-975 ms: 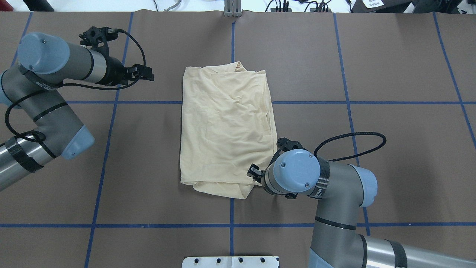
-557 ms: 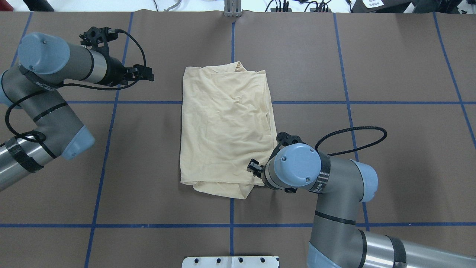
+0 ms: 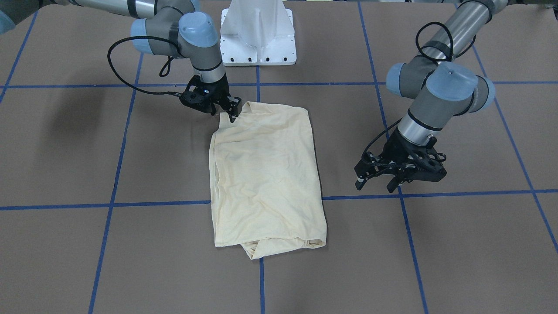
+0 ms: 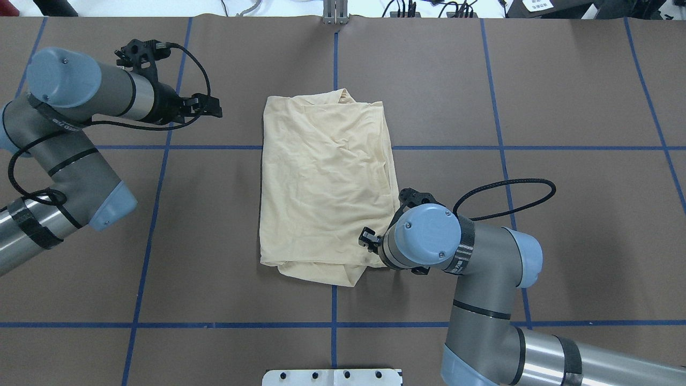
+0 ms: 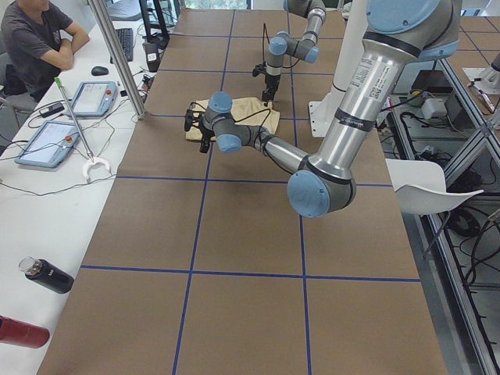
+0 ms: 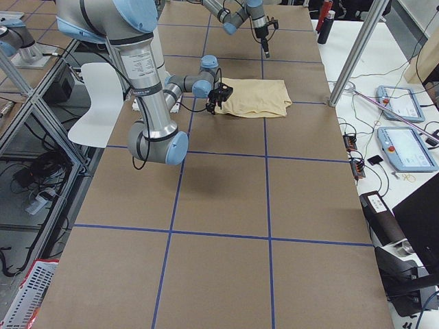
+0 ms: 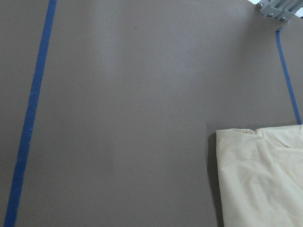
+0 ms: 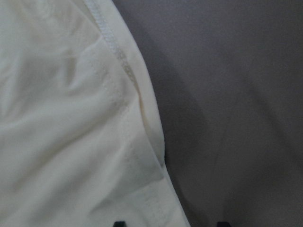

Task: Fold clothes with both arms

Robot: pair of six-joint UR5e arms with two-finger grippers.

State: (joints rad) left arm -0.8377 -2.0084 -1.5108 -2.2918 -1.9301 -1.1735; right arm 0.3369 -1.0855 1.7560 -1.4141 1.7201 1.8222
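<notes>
Spread flat on a brown paper-covered table (image 4: 563,80) crossed by blue tape lines (image 4: 563,147): a pale cream-yellow thin T-shirt (image 4: 327,182), folded to a long rectangle and lightly wrinkled. Laid straight out from the white metal pedestal base (image 3: 258,39), one short end toward that base, the other pointing away with a folded layer poking out beneath.

Poised at the shirt's corner nearest the pedestal, on the robot's right side: the black two-finger right gripper (image 3: 232,114), pointing down at the fabric's edge. Shown by its own wrist camera as two black fingertips (image 8: 120,224) set apart at the bottom of the view, a stitched hem running up from between them. Jaws parted, not clamped on cloth. Cannot tell whether touching the fabric or just above it.

Farther out from the pedestal, off to the robot's left and well apart from the shirt's long edge: the black two-finger left gripper (image 3: 375,185). Jaws spread wide, nothing between them, hanging above bare table close to a tape line. In its wrist camera, only table, tape and one shirt corner.
</notes>
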